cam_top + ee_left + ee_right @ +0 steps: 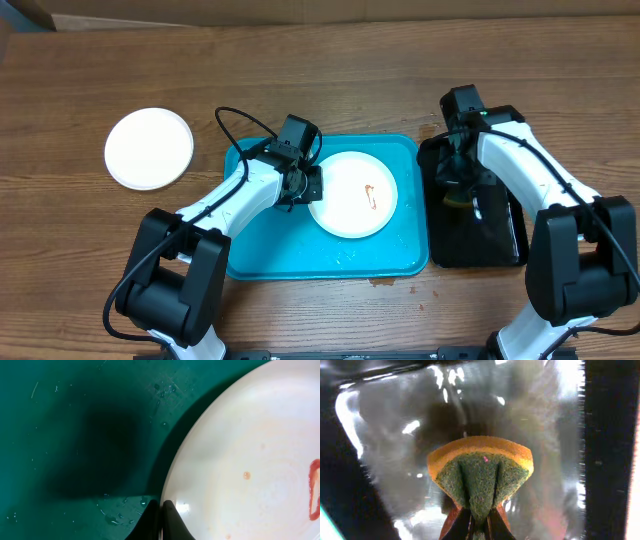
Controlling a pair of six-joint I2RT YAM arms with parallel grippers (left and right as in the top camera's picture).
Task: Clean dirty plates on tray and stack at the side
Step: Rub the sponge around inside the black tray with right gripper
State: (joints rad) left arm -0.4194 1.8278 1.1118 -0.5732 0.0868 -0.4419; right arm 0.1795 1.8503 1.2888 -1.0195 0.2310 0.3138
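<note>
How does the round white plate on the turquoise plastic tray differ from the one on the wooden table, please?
The tray plate carries a red sauce smear; the table plate looks clean. The left gripper pinches the tray plate's rim; the table plate lies untouched. Both are round and white.

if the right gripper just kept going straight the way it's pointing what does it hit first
The right gripper is shut on a sponge, so the sponge leads and would probably press into the wet floor of the black tray first. How big the gap to the floor is remains unclear.
</note>
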